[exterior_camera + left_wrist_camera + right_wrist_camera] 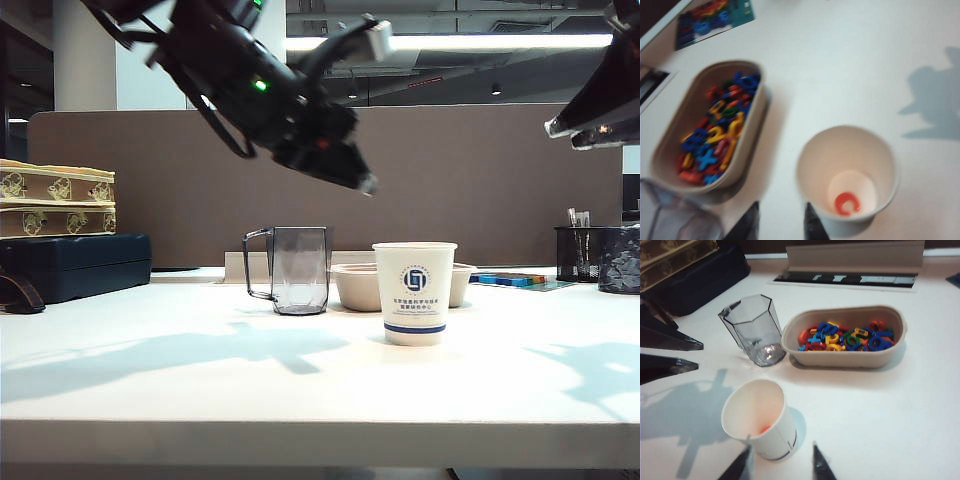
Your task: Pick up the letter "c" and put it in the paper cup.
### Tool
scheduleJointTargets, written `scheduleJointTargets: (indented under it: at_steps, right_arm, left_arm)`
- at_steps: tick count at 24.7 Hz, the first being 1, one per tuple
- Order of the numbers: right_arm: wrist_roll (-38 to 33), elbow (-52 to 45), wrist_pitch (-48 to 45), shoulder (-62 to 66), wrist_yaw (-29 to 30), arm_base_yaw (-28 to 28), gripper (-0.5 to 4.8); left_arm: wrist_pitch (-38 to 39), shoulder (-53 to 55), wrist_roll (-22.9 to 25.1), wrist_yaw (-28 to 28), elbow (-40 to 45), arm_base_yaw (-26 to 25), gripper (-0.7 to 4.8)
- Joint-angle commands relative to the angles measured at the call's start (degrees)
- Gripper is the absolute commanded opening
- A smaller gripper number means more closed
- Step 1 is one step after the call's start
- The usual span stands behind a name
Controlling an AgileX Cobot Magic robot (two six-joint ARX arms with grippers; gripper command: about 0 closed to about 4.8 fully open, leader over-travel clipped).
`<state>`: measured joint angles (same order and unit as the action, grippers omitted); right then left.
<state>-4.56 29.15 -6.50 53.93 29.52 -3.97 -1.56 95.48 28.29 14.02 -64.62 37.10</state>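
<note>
letter "c" lies flat inside paper cup, so delivery looks done | left gripper above cup, released, empty, likely just let go | right gripper high beside cup, spread, empty | count: 1 cup, 1 mug, 1 bowl on bench

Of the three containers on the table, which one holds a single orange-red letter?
The white paper cup with the blue logo: one orange-red letter "c" lies inside. The beige bowl holds many letters; the clear grey mug none.
</note>
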Motion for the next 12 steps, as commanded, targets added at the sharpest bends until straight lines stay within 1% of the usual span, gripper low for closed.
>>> scheduleJointTargets:
  at_steps: [1, 3, 8, 12]
  right_arm:
    - [0.3, 1.6, -0.2, -0.5, -0.1, 0.0, 1.48]
    - [0.3, 2.4, 0.3, -0.7, -0.1, 0.1, 1.48]
    - [0.3, 4.7, 0.9, -2.4, 0.0, 0.2, 1.48]
    - [0.4, 5.5, 2.9, -4.9, -0.5, 0.3, 1.35]
  left_arm:
    - [6.5, -3.1, 0.2, -0.3, -0.2, -2.0, 0.73]
    - [9.7, -4.6, 0.2, -0.3, -0.1, -3.2, 0.47]
    - [17.3, -9.4, 0.2, -0.3, -0.1, -6.6, 0.48]
    - [19.6, -12.9, 0.2, -0.5, -0.1, -7.0, 0.47]
